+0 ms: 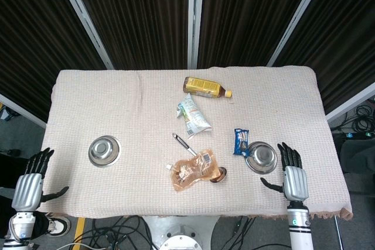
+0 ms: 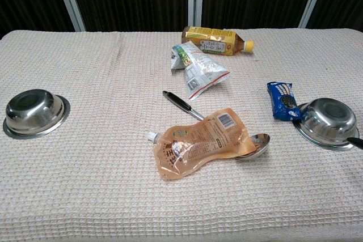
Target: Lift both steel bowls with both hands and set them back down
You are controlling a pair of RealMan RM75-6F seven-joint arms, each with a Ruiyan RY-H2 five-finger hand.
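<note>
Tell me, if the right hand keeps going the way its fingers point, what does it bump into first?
Probably the steel bowl just ahead and slightly left of the right hand, though its fingers aim partly past its rim.

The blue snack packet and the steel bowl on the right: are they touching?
Touching. In the chest view the blue snack packet has its lower corner lying against the rim of the right steel bowl, with no cloth showing between them.

Each hand, left hand point(image 1: 28, 188) and right hand point(image 1: 293, 178), has a silver back, black fingers and a white wrist.
</note>
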